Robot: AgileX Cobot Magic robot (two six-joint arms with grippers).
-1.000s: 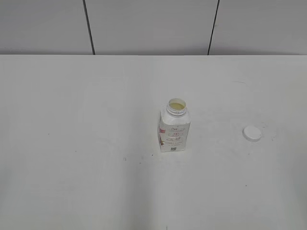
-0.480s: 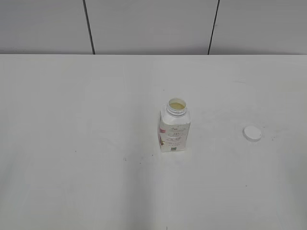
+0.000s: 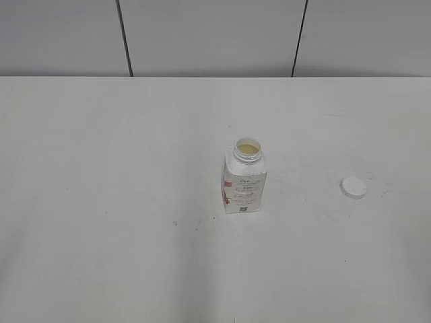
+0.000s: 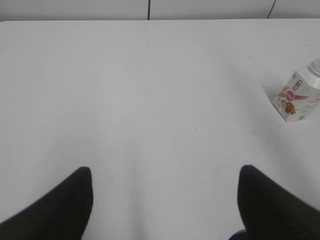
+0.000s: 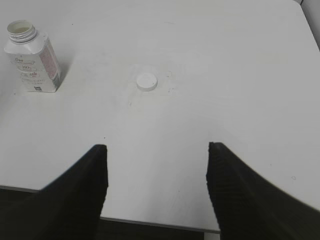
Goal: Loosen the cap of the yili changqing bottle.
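Observation:
The yili changqing bottle (image 3: 245, 182) stands upright in the middle of the white table, its neck open and pale liquid showing inside. It also shows in the left wrist view (image 4: 299, 96) and the right wrist view (image 5: 31, 58). The white cap (image 3: 353, 187) lies flat on the table to the bottle's right, apart from it; the right wrist view shows it too (image 5: 146, 81). My left gripper (image 4: 165, 175) is open and empty, well short and left of the bottle. My right gripper (image 5: 157, 150) is open and empty over the table's front edge, short of the cap. Neither gripper shows in the exterior view.
The white table (image 3: 101, 202) runs back to a grey panelled wall (image 3: 209, 37). The table's front edge (image 5: 150, 221) shows between my right fingers. Small dark specks mark the tabletop.

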